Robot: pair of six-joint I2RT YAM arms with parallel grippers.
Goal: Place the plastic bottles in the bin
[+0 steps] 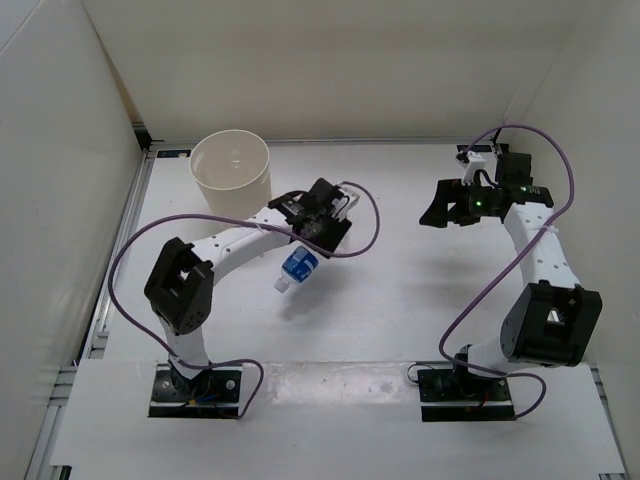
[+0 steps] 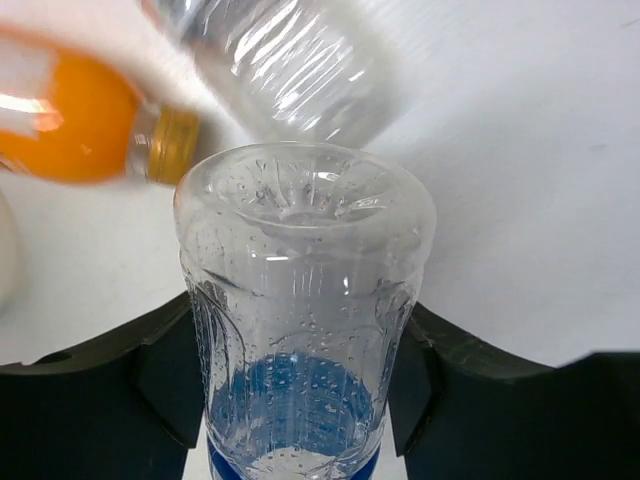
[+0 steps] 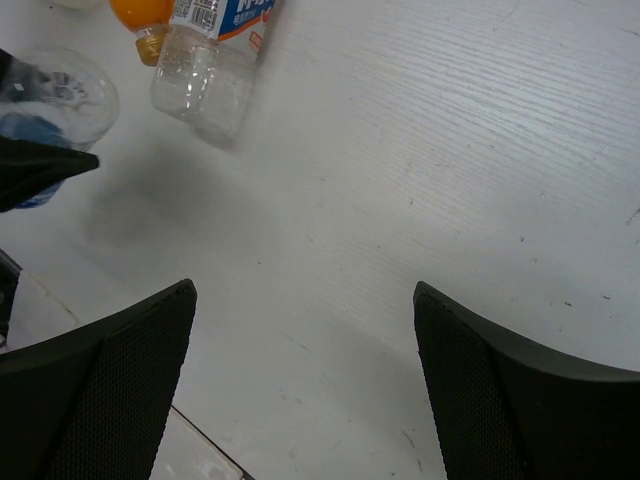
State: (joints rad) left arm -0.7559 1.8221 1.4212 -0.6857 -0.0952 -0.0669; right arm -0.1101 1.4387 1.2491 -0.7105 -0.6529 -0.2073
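With left gripper (image 2: 300, 360) clamped on blue-label bottle (image 1: 299, 267) near centre of table (image 1: 400, 300) and right gripper (image 3: 305, 295) wide apart, empty: hold squeeze steady, swing toward bin (image 1: 232, 195) at 11 o'clock from bottle, release only once squarely above rim.

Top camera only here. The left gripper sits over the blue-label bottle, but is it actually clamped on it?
Observer: Yes, the left wrist view shows the left gripper shut on the blue-label bottle, a finger on each side.
Operator: Where are the other two bottles?
Observer: Just beyond it on the table, the orange bottle and a clear labelled bottle lie close together.
Operator: Right gripper holding anything?
Observer: No, the right gripper is open over bare table.
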